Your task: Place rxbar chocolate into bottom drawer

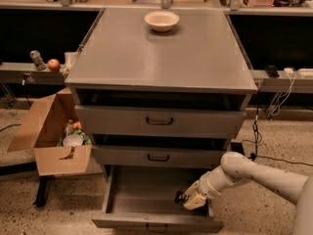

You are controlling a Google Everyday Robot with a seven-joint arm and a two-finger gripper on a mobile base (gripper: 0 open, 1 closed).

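The bottom drawer [142,192] stands pulled open at the foot of the grey cabinet, its wide flat interior showing. My gripper [188,199] reaches down from the right into the drawer's right front corner, low over the floor of the drawer. A small dark piece [179,197] shows at the fingertips; it looks like the black rxbar chocolate, though most of it is hidden by the fingers.
A cream round bowl [161,20] sits on the cabinet top [156,58]. The two upper drawers [159,121] are shut. An open cardboard box [54,136] with items stands at the left. An apple [53,64] lies on a left shelf. Cables hang at the right.
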